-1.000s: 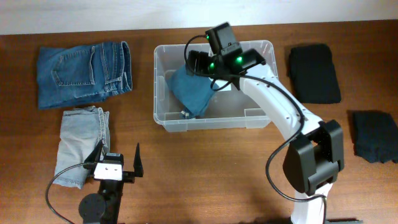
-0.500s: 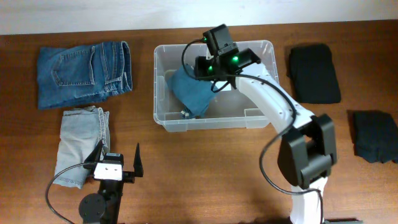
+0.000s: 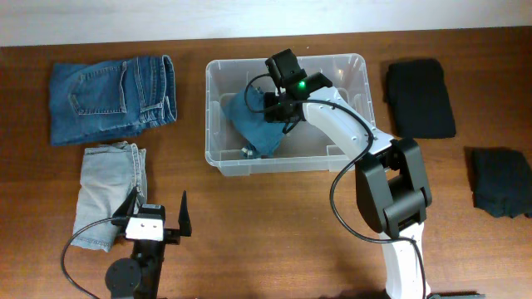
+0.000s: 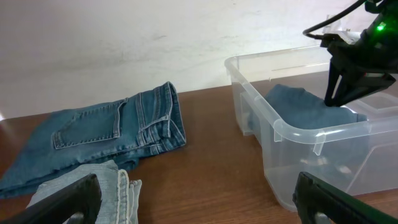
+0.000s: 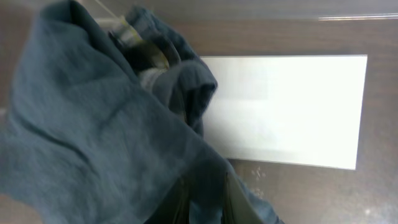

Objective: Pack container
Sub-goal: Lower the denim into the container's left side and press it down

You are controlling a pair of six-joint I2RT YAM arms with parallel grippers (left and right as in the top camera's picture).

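One second on, right jaws have closed on blue garment (image 3: 249,126) in container (image 3: 283,164).

On my wooden table (image 3: 249,216) I see folded blue jeans (image 3: 112,98) at upper left, pale jeans (image 3: 108,193) at lower left, a black garment (image 3: 419,97) at upper right and another dark garment (image 3: 502,181) at the right edge.

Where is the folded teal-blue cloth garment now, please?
Overhead view: the teal-blue garment lies inside the clear plastic container, toward its left half, pinched by the right gripper.
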